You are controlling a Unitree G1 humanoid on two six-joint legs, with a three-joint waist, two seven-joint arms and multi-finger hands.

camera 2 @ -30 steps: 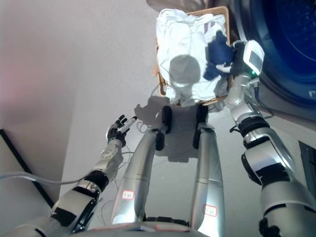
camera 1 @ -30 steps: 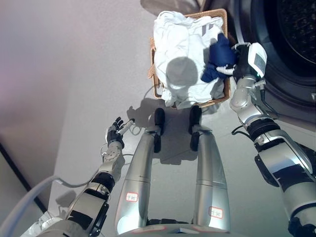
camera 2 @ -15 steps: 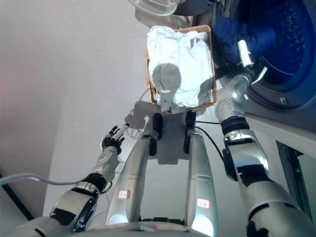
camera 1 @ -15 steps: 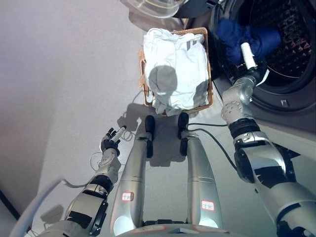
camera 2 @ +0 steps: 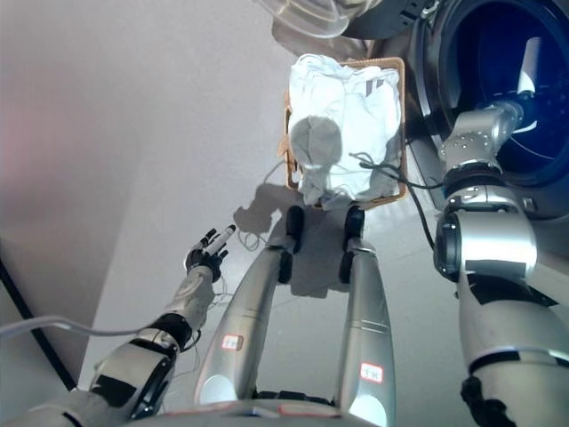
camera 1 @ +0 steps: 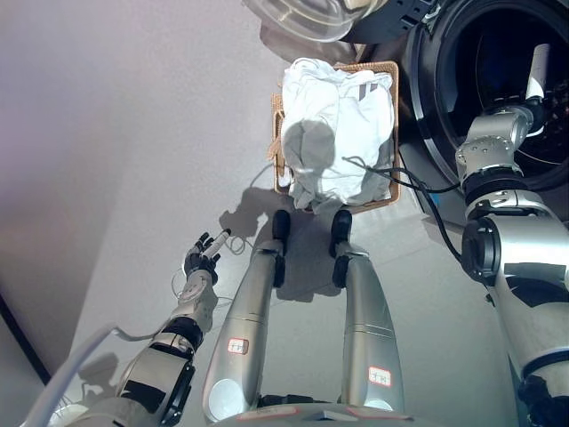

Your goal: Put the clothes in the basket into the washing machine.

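Observation:
A wicker basket stands on the floor, heaped with white clothes. To its right is the washing machine with its dark drum open. My right arm reaches into the drum, and the hand is in view just inside. No blue garment shows in either view. My left hand hangs open and empty over the floor at the lower left, far from the basket.
The machine's open door with its clear bowl hangs above the basket at the top. A grey wall runs along the left, with bare grey floor left of the basket.
My right arm has gone deeper into the drum, and the blue garment that showed at the drum's mouth is out of sight. The camera has shifted. The left hand has stayed put.

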